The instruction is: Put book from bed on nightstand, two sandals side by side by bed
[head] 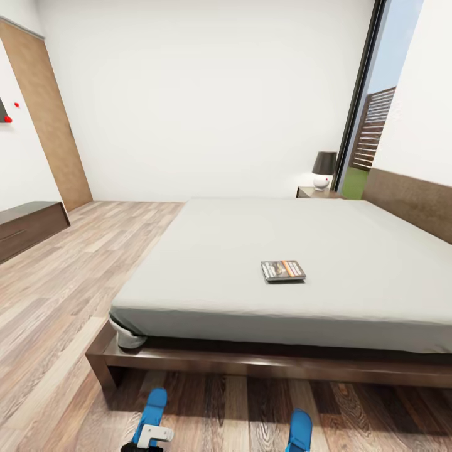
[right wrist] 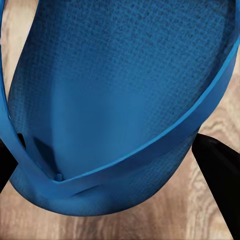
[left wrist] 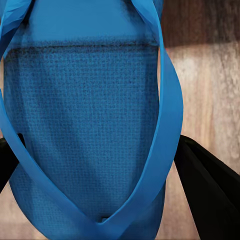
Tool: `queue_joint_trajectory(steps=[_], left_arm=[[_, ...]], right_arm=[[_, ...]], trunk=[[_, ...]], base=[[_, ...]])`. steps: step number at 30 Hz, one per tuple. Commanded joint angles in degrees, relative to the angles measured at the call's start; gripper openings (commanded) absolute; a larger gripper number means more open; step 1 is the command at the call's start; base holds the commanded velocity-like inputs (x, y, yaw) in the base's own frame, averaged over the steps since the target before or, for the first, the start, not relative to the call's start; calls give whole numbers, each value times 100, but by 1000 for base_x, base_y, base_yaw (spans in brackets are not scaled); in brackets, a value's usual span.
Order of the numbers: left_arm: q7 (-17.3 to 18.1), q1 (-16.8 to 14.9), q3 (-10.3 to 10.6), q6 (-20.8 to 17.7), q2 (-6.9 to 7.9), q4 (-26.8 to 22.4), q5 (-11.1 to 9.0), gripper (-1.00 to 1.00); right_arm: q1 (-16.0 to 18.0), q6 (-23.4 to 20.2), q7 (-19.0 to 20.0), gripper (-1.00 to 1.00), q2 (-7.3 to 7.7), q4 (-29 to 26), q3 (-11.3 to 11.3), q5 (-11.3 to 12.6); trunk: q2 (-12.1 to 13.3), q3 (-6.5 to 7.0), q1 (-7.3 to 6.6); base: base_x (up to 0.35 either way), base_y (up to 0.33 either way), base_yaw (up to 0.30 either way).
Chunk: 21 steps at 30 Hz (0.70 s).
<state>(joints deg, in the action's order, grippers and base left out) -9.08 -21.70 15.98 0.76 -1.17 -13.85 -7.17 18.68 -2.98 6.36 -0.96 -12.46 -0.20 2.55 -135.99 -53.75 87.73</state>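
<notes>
- The left gripper [left wrist: 95, 150] points down at one bright blue flip-flop sandal [left wrist: 85, 125]; its two black fingers [left wrist: 210, 195] stand one at each side of the sole, with the toe end and the meeting of the straps between them. The fingers hold the sole.
- In the head view that left sandal [head: 152, 408] hangs above the brown wood-plank floor [head: 56, 295] just in front of the bed's near side rail, with a white part of the left arm [head: 154, 434] over its near end.
- The right gripper [right wrist: 110, 165] hangs in the same way over the other blue flip-flop sandal [right wrist: 115, 100]: a black finger [right wrist: 220, 180] at each edge of the sole, the strap knot between them. The sandal is clamped.
- This right sandal [head: 299, 430] is held above the floor well apart from the first, both pointing toward the bed.
- Beyond the fingers stands the large low bed [head: 251, 364] with dark brown wooden frame and pale grey mattress.
- The small dark grey paperback book [head: 283, 270] with an orange band lies flat on the mattress, toward the near long side.
- At the far corner stands the small dark-brown wooden nightstand [head: 307, 193], bearing a white-based lamp with a dark shade [head: 324, 170].
- A long low dark wooden wall cabinet [head: 28, 226] stands at the left wall, with a light wooden door [head: 50, 119] beyond it.
</notes>
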Motion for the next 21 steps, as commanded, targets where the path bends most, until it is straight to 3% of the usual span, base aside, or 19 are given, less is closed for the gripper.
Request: queue_joint_trajectory(steps=[1,5,7,11,14,17,19,21], left_arm=[[-32,-3,52,10,2,-1,-58,-100],[-37,-3,60,18,0,-3,-52,-100],[-38,-4,61,19,1,-4,-50,-100],[-40,-5,62,20,2,-4,-48,-100],[-42,-4,63,21,2,-4,-46,-100],[-44,-7,63,21,2,-8,-46,-100],[-46,-8,62,21,2,-11,-46,-100],[-47,-7,62,21,2,-11,-46,-100]], right_arm=[[-1,-34,12,-100,4,-12,-10,30],[-3,-51,-178,-100,6,-11,-39,35],[-4,-47,-606,-100,-4,-16,-42,43],[2,-59,-1660,-100,-64,-190,-21,55],[2,-102,-2377,-100,-216,-516,-11,43],[1,-161,-3640,-100,-448,-800,33,20],[3,-262,-4281,-100,-573,-909,59,8],[3,-349,-4562,-100,-639,-982,70,2]], trunk=[[-44,-23,21],[-204,-95,109],[-284,-131,153],[-445,-203,241],[-565,-257,307],[-685,-311,373],[-725,-329,395],[-725,-329,395]], base=[[0,0,0],[0,0,0],[0,0,0],[0,0,0],[0,0,0],[0,0,0],[0,0,0],[0,0,0]])
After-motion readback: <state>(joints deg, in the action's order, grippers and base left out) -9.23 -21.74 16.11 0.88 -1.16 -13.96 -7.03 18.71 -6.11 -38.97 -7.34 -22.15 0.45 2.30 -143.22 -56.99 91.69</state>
